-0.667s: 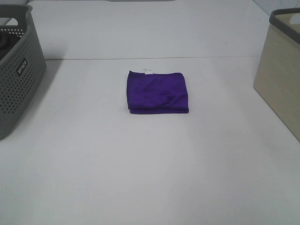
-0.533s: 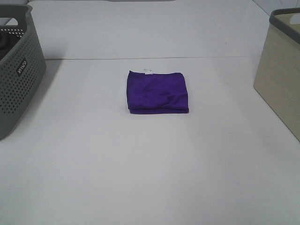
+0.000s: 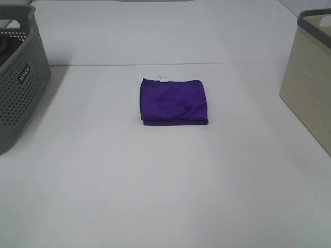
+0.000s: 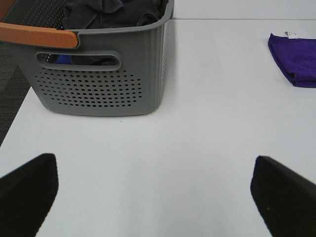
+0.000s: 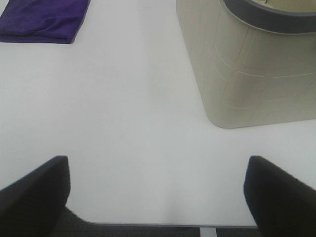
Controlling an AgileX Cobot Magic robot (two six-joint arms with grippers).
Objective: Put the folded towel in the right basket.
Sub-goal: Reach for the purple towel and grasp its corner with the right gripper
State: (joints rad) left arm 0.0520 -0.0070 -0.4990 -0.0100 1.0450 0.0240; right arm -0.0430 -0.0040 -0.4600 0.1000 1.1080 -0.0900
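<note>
A folded purple towel (image 3: 174, 101) lies flat in the middle of the white table (image 3: 165, 181). It also shows in the left wrist view (image 4: 295, 59) and the right wrist view (image 5: 43, 20). The beige right basket (image 3: 312, 77) stands at the table's right edge and shows in the right wrist view (image 5: 249, 69). My left gripper (image 4: 153, 197) is open over the table near the grey basket. My right gripper (image 5: 158, 195) is open near the table's front edge, beside the beige basket. Neither gripper shows in the exterior high view.
A grey perforated basket (image 3: 18, 77) with dark clothes (image 4: 111, 12) in it and an orange handle (image 4: 37, 35) stands at the left edge. The table's front edge (image 5: 148, 224) is close under my right gripper.
</note>
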